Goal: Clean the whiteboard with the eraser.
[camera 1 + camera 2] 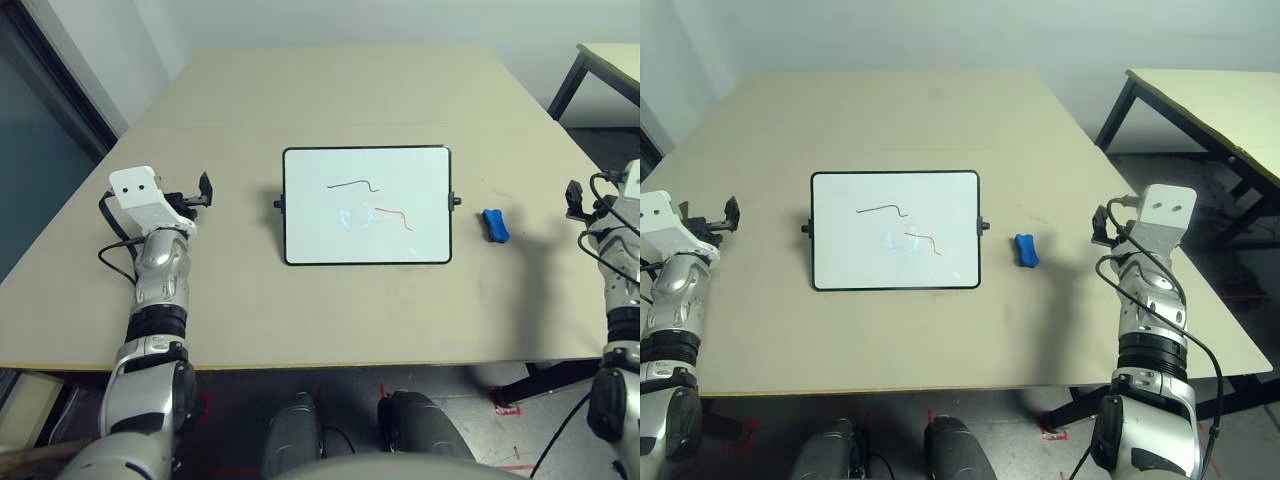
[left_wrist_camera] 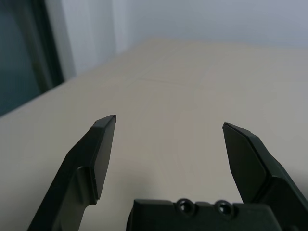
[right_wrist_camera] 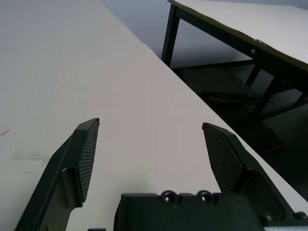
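Blue eraser (image 1: 1026, 251) lies just right of the whiteboard (image 1: 896, 231), between it and the empty, wide-open right gripper (image 3: 150, 122); left of the board, the left gripper (image 2: 169, 120) also spreads empty.

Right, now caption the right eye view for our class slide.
Marked whiteboard, blue eraser beside it, robot's arms at either side.

text: none readable | labels, brands: none readable | numbers: none readable | signs: none readable
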